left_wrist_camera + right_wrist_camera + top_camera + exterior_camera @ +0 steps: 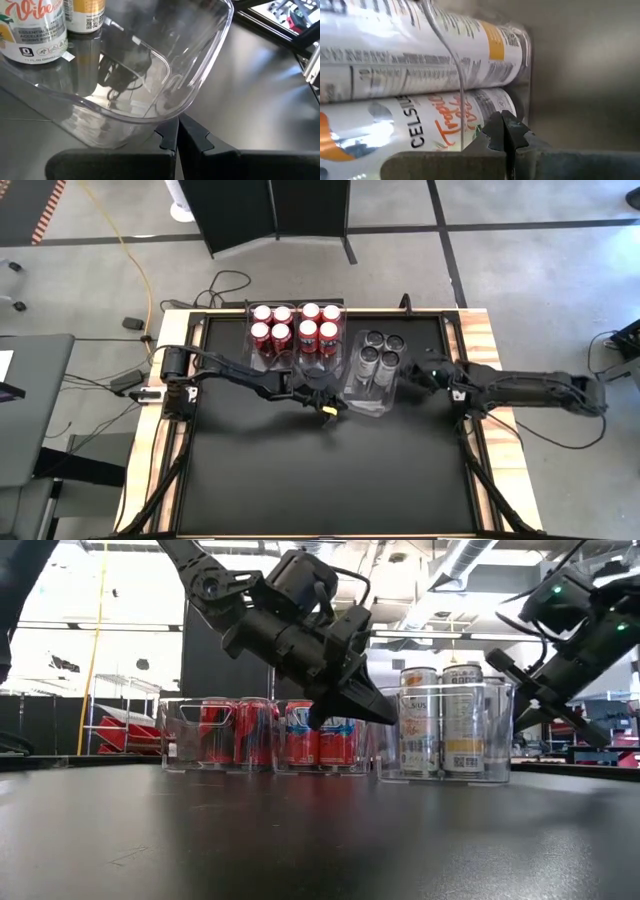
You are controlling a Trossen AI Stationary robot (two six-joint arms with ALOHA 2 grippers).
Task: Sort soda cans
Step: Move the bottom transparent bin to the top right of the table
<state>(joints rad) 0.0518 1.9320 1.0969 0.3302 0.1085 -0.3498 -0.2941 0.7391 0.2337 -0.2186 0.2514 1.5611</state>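
Several red soda cans [295, 328] [270, 732] stand upright in two clear bins at the far side. Several silver cans [379, 352] [445, 720] [30, 30] [395, 65] stand in the far part of a third clear bin [368, 402] [500, 730] [200, 75], which rests flat on the black table. My left gripper [330, 408] [385, 718] [177, 132] is shut at this bin's near left corner. My right gripper [412, 372] [492, 658] [505, 127] is shut at its right wall, beside the silver cans. My left gripper meets the clear bin with its shut fingertips at the rounded near left corner [167, 117], high on the wall, slanting down from the table's left. Nothing shows between the fingers. My right gripper has its shut tips against the bin's right wall [470, 125], coming from the right; whether it touches, I cannot tell.
The two red-can bins [272, 352] sit side by side just left of the silver-can bin, close to my left arm. The black table top [330, 480] stretches toward the near edge. Wooden rails [490, 350] and cables border the table.
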